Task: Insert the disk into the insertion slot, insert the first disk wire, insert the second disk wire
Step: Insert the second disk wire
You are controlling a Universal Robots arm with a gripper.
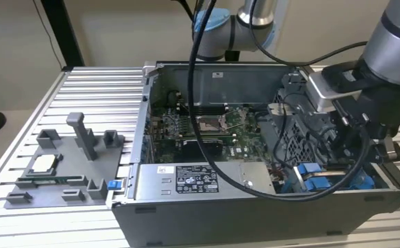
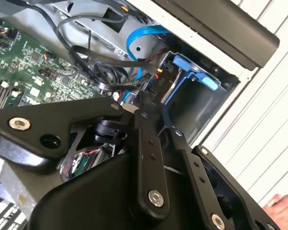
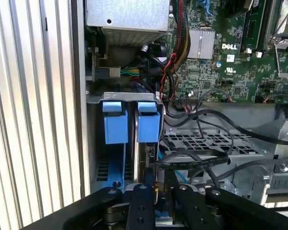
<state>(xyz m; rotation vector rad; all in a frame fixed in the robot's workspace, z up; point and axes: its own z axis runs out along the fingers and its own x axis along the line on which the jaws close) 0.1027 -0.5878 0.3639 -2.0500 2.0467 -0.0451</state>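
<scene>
The disk (image 3: 142, 160) stands on edge inside the insertion slot (image 3: 103, 168), its blue frame tabs (image 3: 149, 122) sticking out at the case's front corner. In the exterior view these blue tabs (image 1: 310, 169) show at the case's lower right. My gripper (image 3: 156, 194) reaches down into the case right at the disk's end, its fingers open at the end of a black flat wire (image 3: 194, 160). In the second wrist view the gripper (image 2: 140, 114) sits beside the blue frame (image 2: 189, 67), with black wires (image 2: 105, 64) looped just behind it.
The open computer case (image 1: 255, 217) lies on a slatted metal table (image 1: 96, 88). A silver power-supply box (image 1: 193, 181) sits beside the bay, and the green motherboard (image 1: 207, 134) lies behind. A grey fixture (image 1: 62, 170) stands at the exterior view's left. A person's hand (image 2: 283, 206) rests on the table.
</scene>
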